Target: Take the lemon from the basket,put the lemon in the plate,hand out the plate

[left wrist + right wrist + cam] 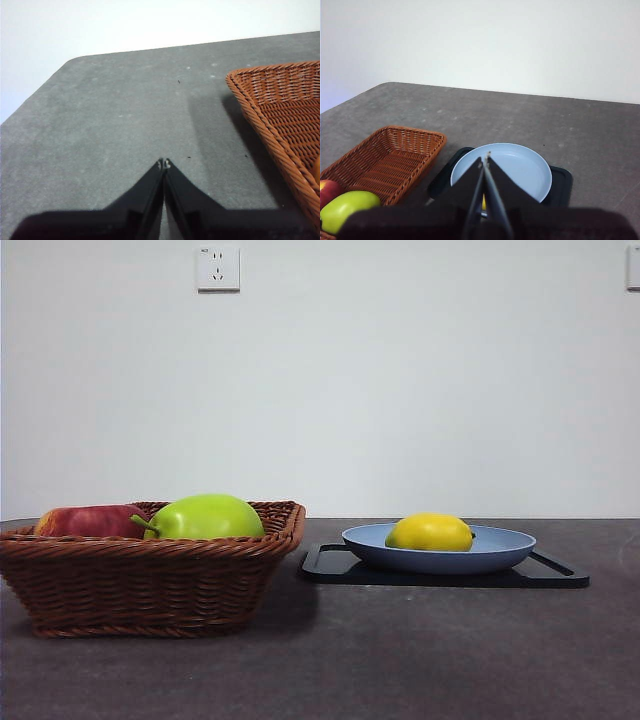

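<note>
We see the lemon point(430, 532) loose on the plate point(500, 552), both grippers point(164, 163) point(485, 158) pinched together and empty above the table, so tilting the plate during handover may roll it off.

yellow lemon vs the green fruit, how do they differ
The small smooth yellow oval lemon lies in the round light-blue plate; the larger yellow-green stemmed fruit sits in the brown woven wicker basket beside a red apple. Neither is being held.
</note>
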Robot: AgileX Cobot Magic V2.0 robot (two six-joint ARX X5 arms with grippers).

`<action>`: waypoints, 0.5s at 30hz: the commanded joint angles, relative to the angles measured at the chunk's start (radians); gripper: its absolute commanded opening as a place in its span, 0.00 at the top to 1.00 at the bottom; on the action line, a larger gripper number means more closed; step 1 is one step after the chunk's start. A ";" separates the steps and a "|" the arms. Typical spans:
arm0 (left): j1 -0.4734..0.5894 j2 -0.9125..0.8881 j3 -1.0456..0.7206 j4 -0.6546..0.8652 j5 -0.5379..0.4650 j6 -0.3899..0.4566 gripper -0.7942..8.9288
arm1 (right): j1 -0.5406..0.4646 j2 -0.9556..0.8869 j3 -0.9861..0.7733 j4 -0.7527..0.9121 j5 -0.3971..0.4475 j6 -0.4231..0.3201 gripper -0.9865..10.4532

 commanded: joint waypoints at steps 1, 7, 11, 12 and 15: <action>0.003 -0.003 0.000 -0.011 0.000 -0.011 0.91 | 0.006 0.000 0.003 0.010 0.004 0.010 0.91; 0.003 -0.003 0.000 -0.011 0.000 -0.011 0.91 | 0.003 -0.002 -0.004 0.009 0.050 -0.129 0.91; 0.003 -0.003 0.000 -0.010 0.000 -0.011 0.91 | -0.065 -0.053 -0.050 0.003 0.048 -0.159 0.91; 0.003 -0.003 0.000 -0.011 0.000 -0.011 0.91 | -0.096 -0.072 -0.071 0.013 0.035 -0.158 0.91; 0.003 -0.003 0.000 -0.011 0.000 -0.011 0.91 | -0.210 -0.133 -0.159 0.059 -0.086 -0.144 0.91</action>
